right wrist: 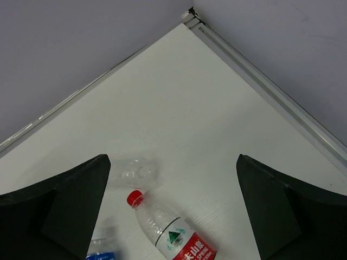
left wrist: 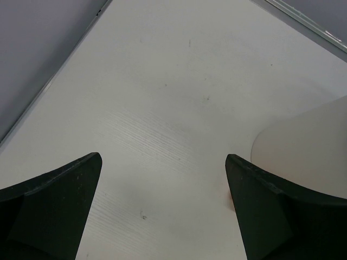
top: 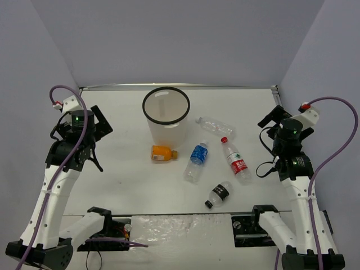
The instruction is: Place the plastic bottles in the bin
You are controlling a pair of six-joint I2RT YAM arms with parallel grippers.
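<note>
The bin [top: 166, 115] stands upright at the back middle of the table. Five bottles lie on the table in front and to its right: an orange-filled one [top: 163, 153] at its foot, a blue-labelled one [top: 196, 161], a red-labelled one with a red cap [top: 235, 160], a black-labelled one with a black cap [top: 219, 194], and a plain clear one [top: 215, 126]. My left gripper [top: 100, 132] is open and empty, left of the bin [left wrist: 303, 143]. My right gripper [top: 270, 119] is open and empty at the right, above the red-labelled bottle [right wrist: 171, 233] and the plain clear bottle [right wrist: 134, 170].
Grey walls close the table at the back and both sides, with a metal rail [right wrist: 265, 86] along the edge. The table top [top: 124, 174] is white. A corner of the blue-labelled bottle [right wrist: 100, 252] shows at the bottom of the right wrist view.
</note>
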